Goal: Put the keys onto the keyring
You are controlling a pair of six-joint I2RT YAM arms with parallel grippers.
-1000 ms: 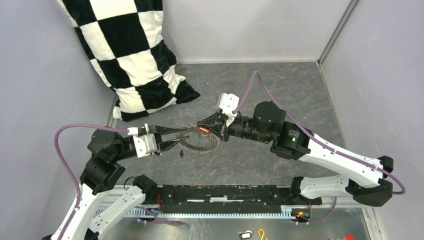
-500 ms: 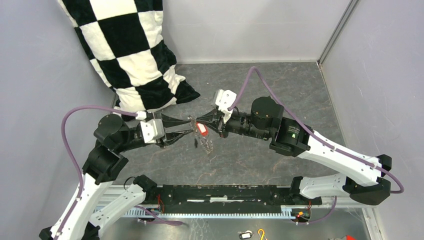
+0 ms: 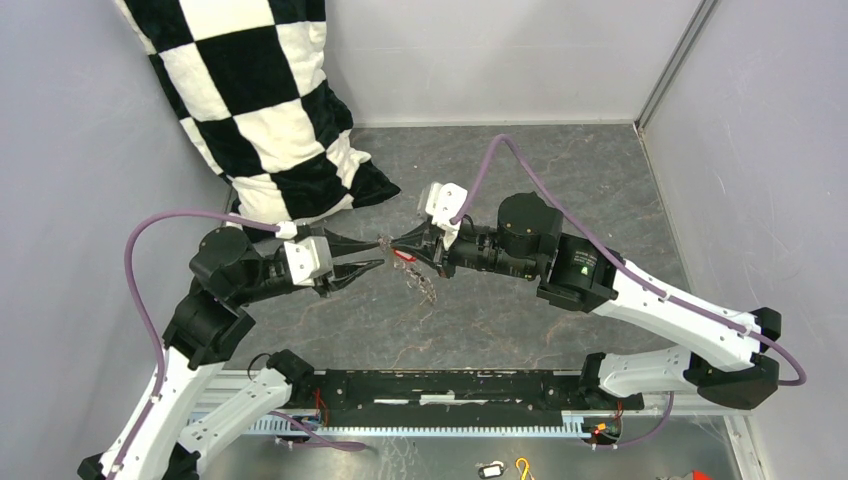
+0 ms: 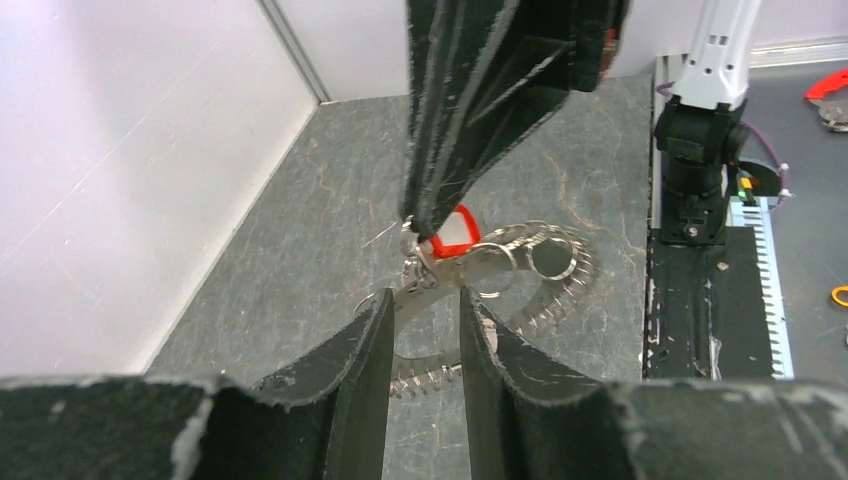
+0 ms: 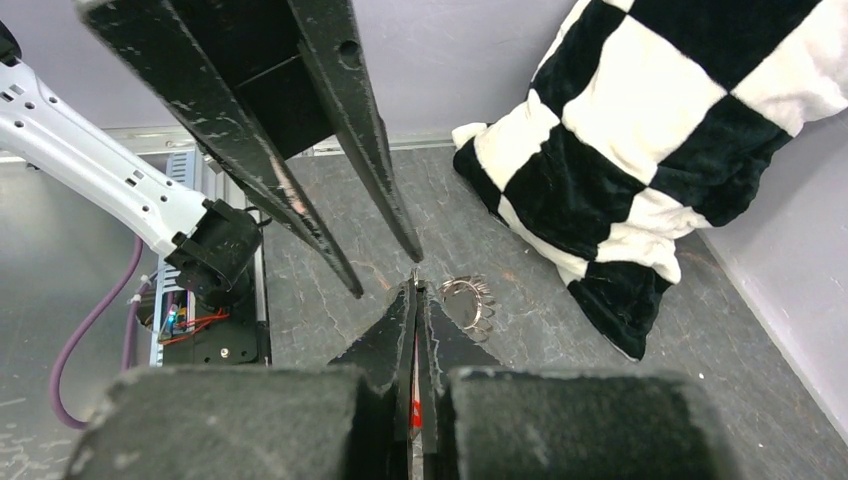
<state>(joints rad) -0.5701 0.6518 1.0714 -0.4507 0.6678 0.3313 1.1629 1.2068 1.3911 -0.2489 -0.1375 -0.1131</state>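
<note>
Grey slate table (image 3: 560, 180): 1 keyring (image 3: 423, 284), 1 red key (image 3: 404, 256) pinched in right fingers (image 3: 412, 243); left fingers (image 3: 355, 241) spread.

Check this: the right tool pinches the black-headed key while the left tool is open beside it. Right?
No: the right tool pinches the red-headed key, not a black-headed one, as the left wrist view shows. The left tool is open beside it.

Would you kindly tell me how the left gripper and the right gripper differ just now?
The left gripper has its jaws apart and grips nothing, while the right gripper is pinched shut on the red-headed key. The left gripper reaches in from the left, the right gripper from the right. Both are black, and their tips nearly meet close by the keyring.
</note>
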